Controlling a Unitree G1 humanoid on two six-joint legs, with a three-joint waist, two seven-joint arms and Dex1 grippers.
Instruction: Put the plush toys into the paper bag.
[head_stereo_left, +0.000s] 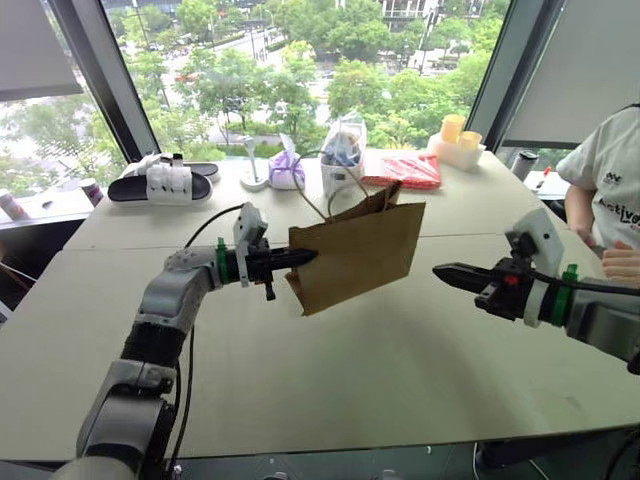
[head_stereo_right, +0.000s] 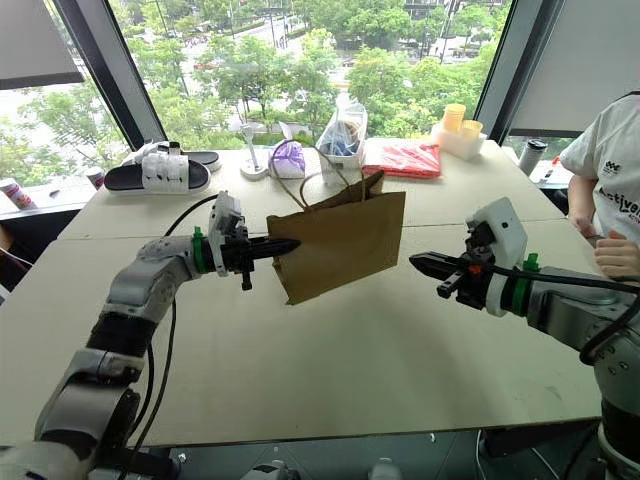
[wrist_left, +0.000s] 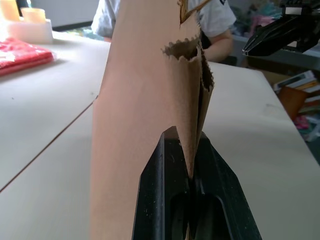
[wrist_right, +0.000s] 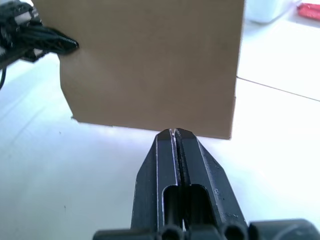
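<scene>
While the paper bag (head_stereo_left: 355, 253) hangs clear of the table (head_stereo_left: 400, 380), near its middle, it is carried by one side edge alone: the left gripper (head_stereo_left: 300, 258) is clenched on that edge, and the left wrist view shows the folded paper pinched between its fingers (wrist_left: 165, 195). The bag looks flat and tilted, its mouth facing up and toward the far right, with the cord handles (head_stereo_right: 315, 180) loose at the top. To the right, well apart from the bag, the right gripper (head_stereo_left: 445, 272) points toward it with its jaws pressed together on nothing; the right wrist view confirms the tips meet. No green or orange plush toy can be identified on the table; whether any is already inside the bag cannot be told. Along the far edge lie a purple pouch (head_stereo_left: 287, 171), a clear plastic bag (head_stereo_left: 342, 150), a red packet (head_stereo_left: 405, 168), yellow cups (head_stereo_left: 455, 128) and a pair of sandals (head_stereo_left: 165, 181). A person (head_stereo_left: 610, 190) stands at the far right. In my judgement the step in hand is presenting and readying the bag, not loading it. The next move calls for the mouth to be spread or the bag set down upright, with the right gripper freed to fetch a toy. A one-edge hold risks the bag swinging or tearing.
</scene>
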